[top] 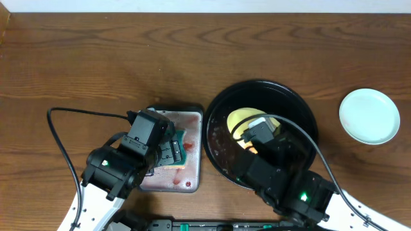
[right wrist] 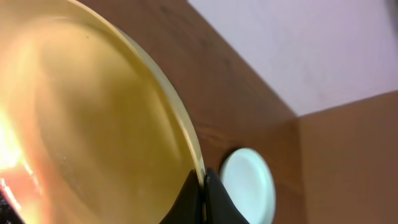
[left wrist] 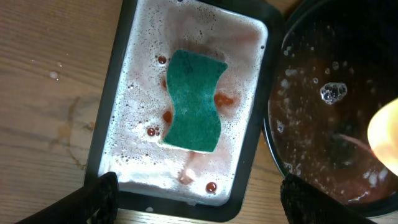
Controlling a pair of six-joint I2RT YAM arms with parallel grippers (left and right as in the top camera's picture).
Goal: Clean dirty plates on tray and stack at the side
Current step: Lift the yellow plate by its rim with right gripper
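Note:
My right gripper (right wrist: 203, 190) is shut on the rim of the pale yellow plate (right wrist: 93, 124) and holds it tilted above the large black tray (top: 218, 122); the plate also shows in the overhead view (top: 243, 119). The tray holds reddish soapy water (left wrist: 323, 124). A pale mint-white plate (top: 369, 116) lies on the table at the far right, also seen in the right wrist view (right wrist: 249, 186). My left gripper (left wrist: 199, 199) is open and empty above the small grey tray (left wrist: 249, 155) and the teal sponge (left wrist: 194, 99).
The small grey tray (top: 192, 173) holds foam and red sauce spots, just left of the black tray. A black cable (top: 64, 141) loops over the table at the left. A pale wall (right wrist: 311, 43) stands beyond the table's far edge.

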